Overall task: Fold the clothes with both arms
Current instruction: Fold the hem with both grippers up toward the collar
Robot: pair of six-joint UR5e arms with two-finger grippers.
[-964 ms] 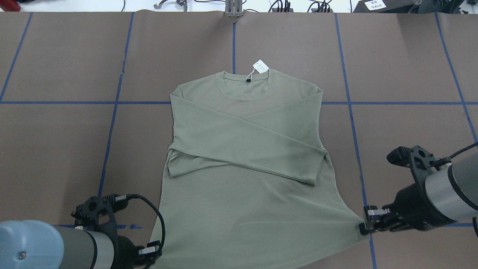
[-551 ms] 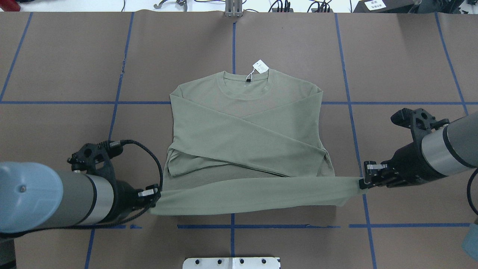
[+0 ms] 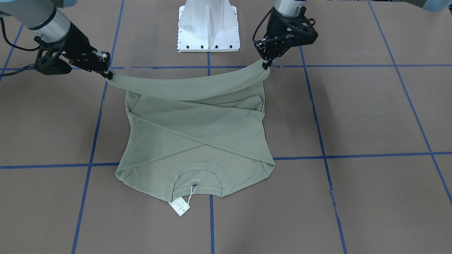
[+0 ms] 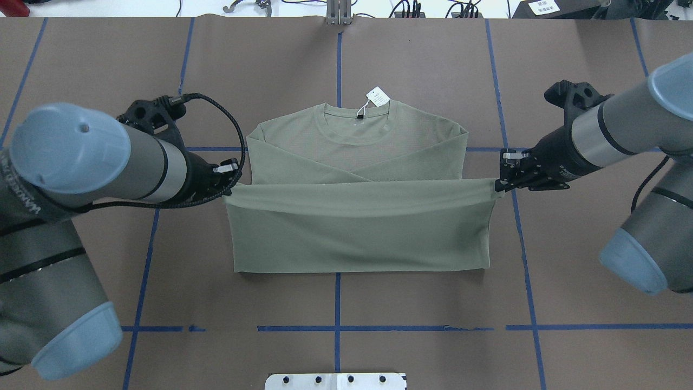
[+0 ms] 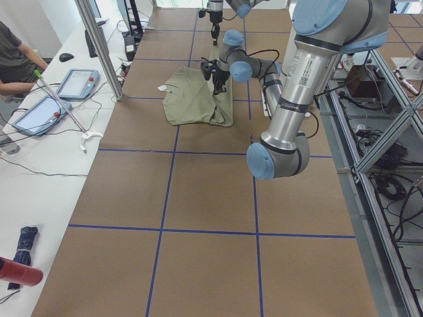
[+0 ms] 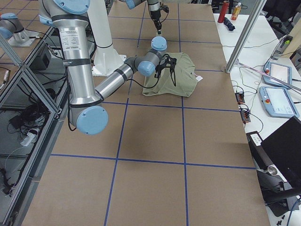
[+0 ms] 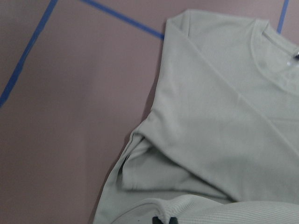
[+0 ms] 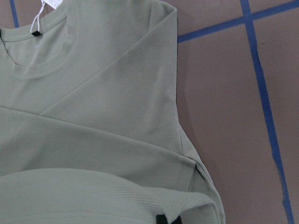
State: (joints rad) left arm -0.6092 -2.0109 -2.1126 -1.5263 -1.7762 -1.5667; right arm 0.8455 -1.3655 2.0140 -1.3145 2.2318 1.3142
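The sage-green shirt [image 4: 357, 227] lies chest-up on the brown table with its collar [image 4: 357, 127] at the far side and both sleeves crossed over the chest. A white hang tag [image 4: 378, 98] sticks out past the collar. My left gripper [image 4: 230, 184] is shut on the hem's left corner, and my right gripper [image 4: 501, 181] is shut on the hem's right corner. The hem is lifted and stretched between them over the crossed sleeves, sagging in the middle [image 3: 190, 86]. In both wrist views, ribbed hem fabric bunches at the fingertips [image 7: 163, 220] [image 8: 168, 219].
The white pedestal base [image 3: 208, 24] stands at the robot's side of the table. Blue tape lines [image 4: 335, 328] grid the brown cover. A side bench holds tablets [image 5: 76, 82] with a person's arm [image 5: 16, 86] near them, and cables run along the far edge.
Both grippers have carried the hem up from the near edge and toward the collar. The lower half of the shirt now folds over the crossed sleeves.
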